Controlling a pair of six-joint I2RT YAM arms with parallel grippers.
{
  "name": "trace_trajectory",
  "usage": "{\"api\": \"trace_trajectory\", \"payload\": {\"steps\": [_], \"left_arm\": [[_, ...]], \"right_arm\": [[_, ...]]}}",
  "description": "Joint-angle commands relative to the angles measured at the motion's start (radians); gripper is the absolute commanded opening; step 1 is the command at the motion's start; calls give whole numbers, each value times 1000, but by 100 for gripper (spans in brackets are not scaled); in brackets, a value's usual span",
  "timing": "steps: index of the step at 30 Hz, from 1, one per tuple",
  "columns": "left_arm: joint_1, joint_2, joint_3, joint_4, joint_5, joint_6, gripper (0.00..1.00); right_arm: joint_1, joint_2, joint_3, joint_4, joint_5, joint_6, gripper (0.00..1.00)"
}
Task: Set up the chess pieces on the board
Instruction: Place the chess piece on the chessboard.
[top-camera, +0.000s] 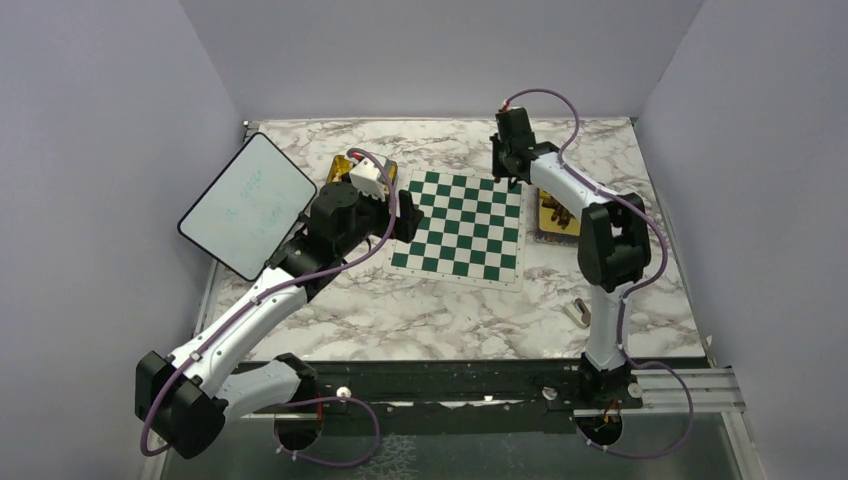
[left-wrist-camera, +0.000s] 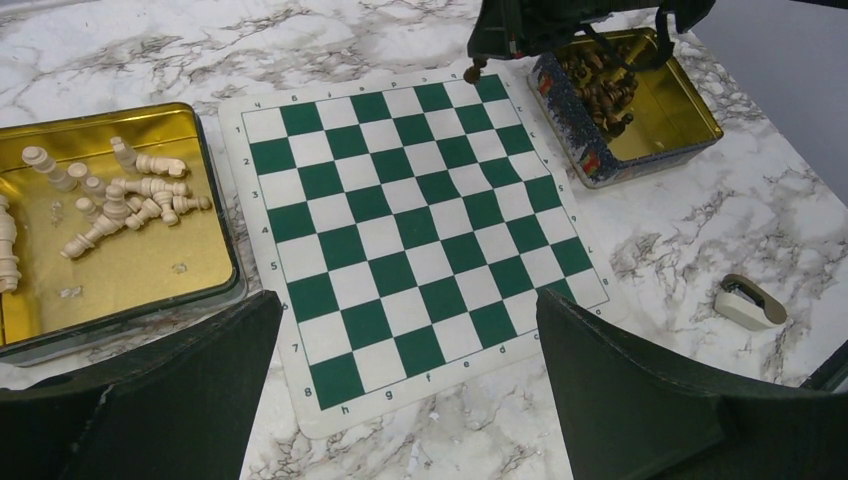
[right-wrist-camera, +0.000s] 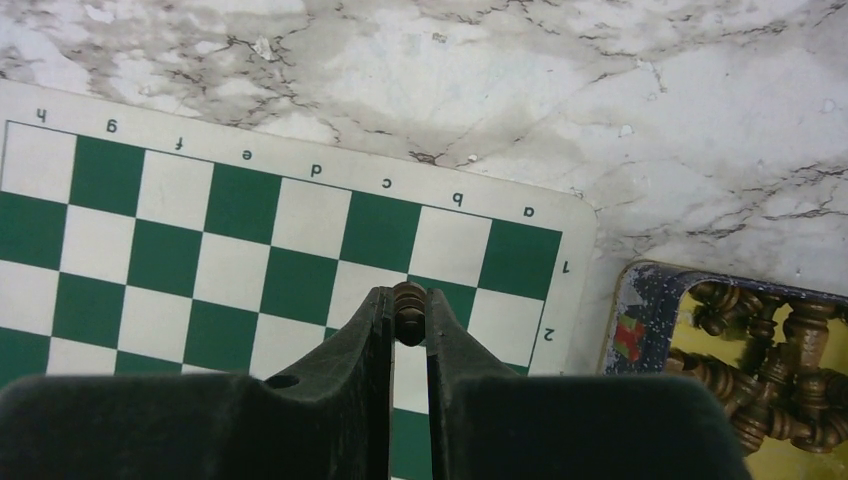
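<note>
Marble bench, bare board. The right gripper pinches a dark piece; lower it upright, square-centred. The left gripper gapes.

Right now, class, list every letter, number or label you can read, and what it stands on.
"h g f e d c b a": on the board's border.
"1 2 3 4 5 6 7 8": on its adjoining border.
White tablet: faint green marks, too blurred to read.
Blue-walled tin: coloured print, unreadable.
</note>
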Motion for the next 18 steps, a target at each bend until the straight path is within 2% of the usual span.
{"api": "trace_trajectory", "payload": {"steps": [1,10,18], "left_arm": [[-4,-26,-3,23,11,2,99],[-4,-27,-4,23,14,1,99],[-4,-25,-5,25,16,1,99]], "right_arm": [[18,53,46,32,39,-10,9],[42,95,41,99,86,-30,9],[42,139,89,72,97,-22,10]]}}
